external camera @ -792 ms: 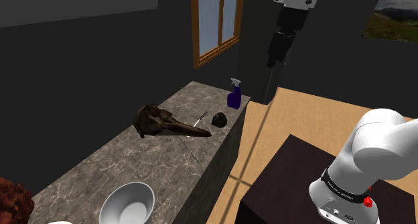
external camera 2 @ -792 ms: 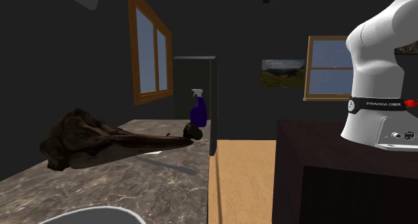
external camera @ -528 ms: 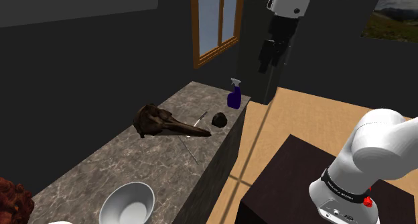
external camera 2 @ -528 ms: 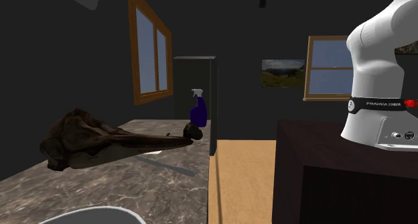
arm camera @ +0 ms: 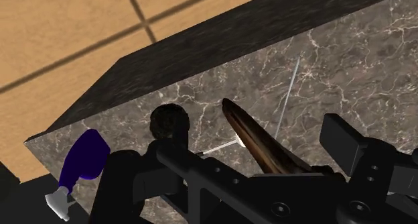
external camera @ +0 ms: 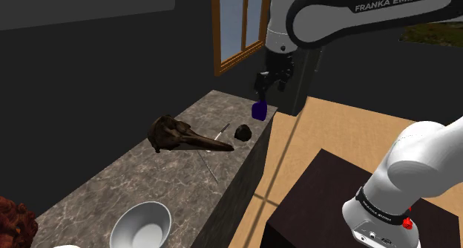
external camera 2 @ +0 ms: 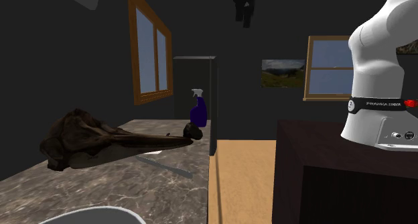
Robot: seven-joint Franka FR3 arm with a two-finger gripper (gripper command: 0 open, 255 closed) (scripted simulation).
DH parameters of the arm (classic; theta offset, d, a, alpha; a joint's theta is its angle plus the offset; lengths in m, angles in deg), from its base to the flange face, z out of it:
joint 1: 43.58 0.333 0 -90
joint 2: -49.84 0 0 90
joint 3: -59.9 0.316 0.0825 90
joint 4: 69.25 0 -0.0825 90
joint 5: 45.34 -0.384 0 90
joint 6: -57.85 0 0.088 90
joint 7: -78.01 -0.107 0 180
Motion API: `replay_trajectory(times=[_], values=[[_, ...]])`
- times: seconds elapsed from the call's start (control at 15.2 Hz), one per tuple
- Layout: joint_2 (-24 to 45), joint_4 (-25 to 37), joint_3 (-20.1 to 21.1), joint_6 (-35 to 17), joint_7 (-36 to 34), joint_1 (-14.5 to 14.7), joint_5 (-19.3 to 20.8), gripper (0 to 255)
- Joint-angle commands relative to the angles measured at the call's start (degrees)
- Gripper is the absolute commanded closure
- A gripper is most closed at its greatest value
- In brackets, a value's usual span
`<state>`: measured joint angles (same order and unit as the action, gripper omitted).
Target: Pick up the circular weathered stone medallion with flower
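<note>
Dark medallion (arm camera: 169, 121) lies beside the skull (arm camera: 254, 139); wrist view shows fingers (arm camera: 341, 139) apart.

On the counter (external camera: 111, 186), the medallion (external camera: 242, 132) lies between the spray bottle (external camera: 259, 110) and the tip of the skull (external camera: 172, 133).

Medallion (external camera: 242, 132) too small for flower detail, spray bottle (external camera: 259, 111) head behind jaws, bowl (external camera: 141, 226) cut by bottom edge

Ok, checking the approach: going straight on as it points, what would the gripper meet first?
The gripper would probably meet the marbled counter top between the dark round medallion and the skull's beak tip; depth is unclear.
</note>
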<state>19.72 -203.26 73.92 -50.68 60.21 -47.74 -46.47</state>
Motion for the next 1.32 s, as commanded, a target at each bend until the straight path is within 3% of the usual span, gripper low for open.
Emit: replay_trajectory(times=[0.0, 0.33, 0.66, 0.92, 1.25], values=[[3.54, -0.33, 2.7, -3.45, -5.26, -1.14, 1.48, 0], [14.34, 2.14, 8.32, -9.34, -18.51, -4.68, 7.91, 0], [26.85, 7.21, 11.8, -12.05, -33.23, -7.29, 17.68, 0], [37.32, 12.95, 11.72, -11.68, -44.52, -7.17, 26.08, 0], [49.69, 21.69, 8.6, -9.36, -55.65, -4.78, 34.09, 0]])
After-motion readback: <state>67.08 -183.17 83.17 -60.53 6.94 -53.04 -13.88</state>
